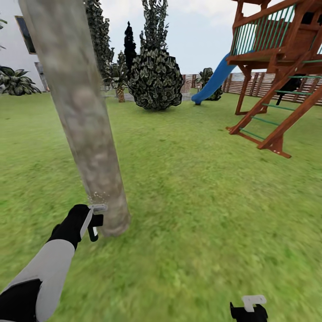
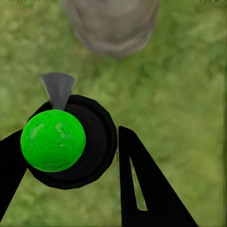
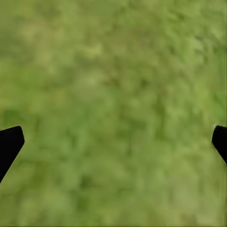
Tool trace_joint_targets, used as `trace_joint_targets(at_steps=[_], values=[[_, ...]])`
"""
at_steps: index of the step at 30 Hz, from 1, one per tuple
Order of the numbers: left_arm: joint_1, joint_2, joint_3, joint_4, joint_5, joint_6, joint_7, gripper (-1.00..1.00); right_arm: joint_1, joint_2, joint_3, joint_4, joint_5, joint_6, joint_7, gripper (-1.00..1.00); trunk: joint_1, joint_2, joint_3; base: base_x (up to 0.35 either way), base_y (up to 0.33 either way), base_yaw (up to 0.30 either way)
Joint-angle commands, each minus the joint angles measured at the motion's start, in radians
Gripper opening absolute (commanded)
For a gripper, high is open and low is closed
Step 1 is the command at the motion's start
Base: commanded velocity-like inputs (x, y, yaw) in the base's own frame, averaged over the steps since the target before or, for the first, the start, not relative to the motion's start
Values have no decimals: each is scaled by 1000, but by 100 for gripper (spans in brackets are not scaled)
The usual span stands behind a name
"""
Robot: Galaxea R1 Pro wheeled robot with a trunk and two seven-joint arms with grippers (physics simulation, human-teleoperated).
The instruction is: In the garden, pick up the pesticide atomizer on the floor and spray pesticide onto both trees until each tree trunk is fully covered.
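A: Markings, labels, writing?
B: None readable on any item.

A: Task items, with location.
B: Pesticide atomizer (image 2: pixel 66 142): dark round body with a bright green ball, grey nozzle pointing at the trunk base; held between the left gripper's fingers (image 2: pixel 146 184). Tree trunk (image 1: pixel 80 116): thick, mottled grey-beige, rising from the lawn (image 1: pixel 192 192) just beside the left gripper (image 1: pixel 95 223). A faint speckle of pale dots sits on the bark just above the gripper.

A: Surroundings?
B: Wooden play tower (image 1: pixel 281 58) with green rails, ladder and blue slide (image 1: pixel 214 80), well apart to the right. Round dark-leaved bush (image 1: pixel 155 80) beyond the trunk. Slatted brown fence (image 1: pixel 250 82) at the far edge. Nothing stands between nozzle and trunk.

A: Arms?
B: Left arm (image 1: pixel 44 268) reaches forward and low, gripper near the trunk's foot, jaws closed on the atomizer. Right gripper (image 1: pixel 248 308) hangs low over bare grass; in its wrist view the fingertips (image 3: pixel 9 142) sit far apart at the edges, jaws wide with nothing between.
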Motion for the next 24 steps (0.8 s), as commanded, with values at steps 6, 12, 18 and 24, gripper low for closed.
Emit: trace_joint_targets(at_steps=[6,12,18,24], values=[[-1,-1,2,-1,-3,4,0,-100,-1,0,-6,2,11,-3,-5,100,0,0,-1,105,-265,62],[2,-1,0,-1,-3,4,0,-100,-1,0,-6,2,11,-3,-5,100,0,0,-1,24,-275,259],[7,9,9,4,-4,1,-1,-100,-1,0,-6,2,11,-3,-5,100,0,0,-1,0,-275,276],[59,9,11,15,-3,-7,6,-100,-1,0,-7,2,12,-3,-4,100,0,0,-1,105,-271,97]])
